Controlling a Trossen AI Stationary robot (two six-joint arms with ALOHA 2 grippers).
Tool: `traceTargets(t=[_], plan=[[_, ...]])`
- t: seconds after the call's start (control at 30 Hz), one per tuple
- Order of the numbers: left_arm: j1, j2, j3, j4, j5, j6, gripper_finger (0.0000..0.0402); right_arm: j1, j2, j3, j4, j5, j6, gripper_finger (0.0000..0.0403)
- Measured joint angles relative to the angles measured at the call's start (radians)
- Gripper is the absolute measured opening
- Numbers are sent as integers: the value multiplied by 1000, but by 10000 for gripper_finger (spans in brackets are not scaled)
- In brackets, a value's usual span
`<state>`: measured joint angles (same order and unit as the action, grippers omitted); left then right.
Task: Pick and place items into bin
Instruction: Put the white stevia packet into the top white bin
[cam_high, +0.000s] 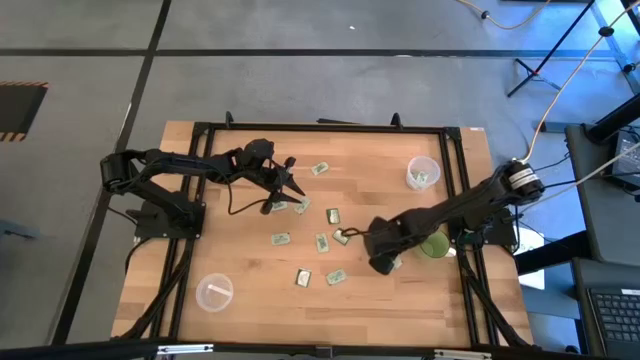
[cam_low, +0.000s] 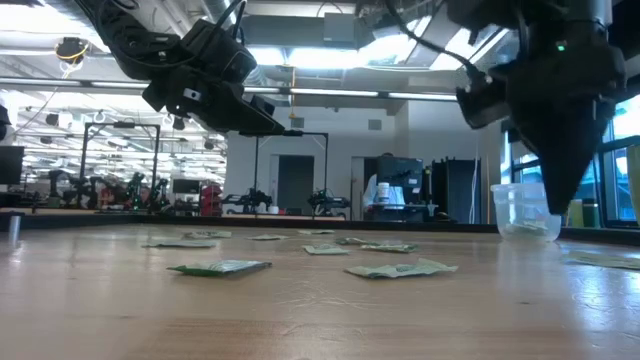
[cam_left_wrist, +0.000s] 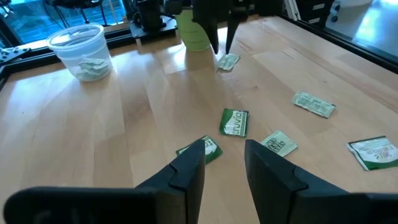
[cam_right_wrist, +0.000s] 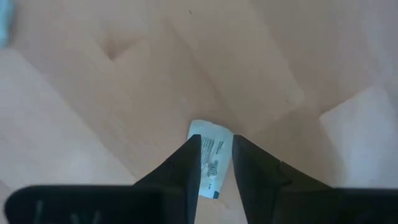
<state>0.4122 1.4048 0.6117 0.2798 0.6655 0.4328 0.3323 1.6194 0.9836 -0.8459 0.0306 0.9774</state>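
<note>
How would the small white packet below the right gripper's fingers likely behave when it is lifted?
The white packet lies flat and thin on the wooden table, so it is probably light and floppy. The right gripper hovers above it; such a flat thing may slide rather than lift cleanly.

1. The green packet (cam_left_wrist: 234, 122) on the table in the left wrist view carries white lettering, which reads "truvia".
2. The white packet (cam_right_wrist: 210, 158) in the right wrist view bears dark print, unreadable.
</note>
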Motion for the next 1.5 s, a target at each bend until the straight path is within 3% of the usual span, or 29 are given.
traceTargets(t=[0.2, 0.63, 1.03, 1.23, 1.5], plan=[[0, 0, 0, 0, 0, 0, 105, 15, 68, 0, 1, -3, 92, 94], [0, 0, 0, 0, 1, 0, 103, 10, 181, 6, 38, -67, 91, 91], [0, 0, 0, 0, 1, -1, 102, 11, 181, 6, 29, -77, 65, 7], [0, 0, 0, 0, 1, -3, 102, 12, 194, 95, -80, -3, 32, 7], [0, 0, 0, 0, 1, -3, 104, -45, 187, 323, -218, 82, -181, 4]])
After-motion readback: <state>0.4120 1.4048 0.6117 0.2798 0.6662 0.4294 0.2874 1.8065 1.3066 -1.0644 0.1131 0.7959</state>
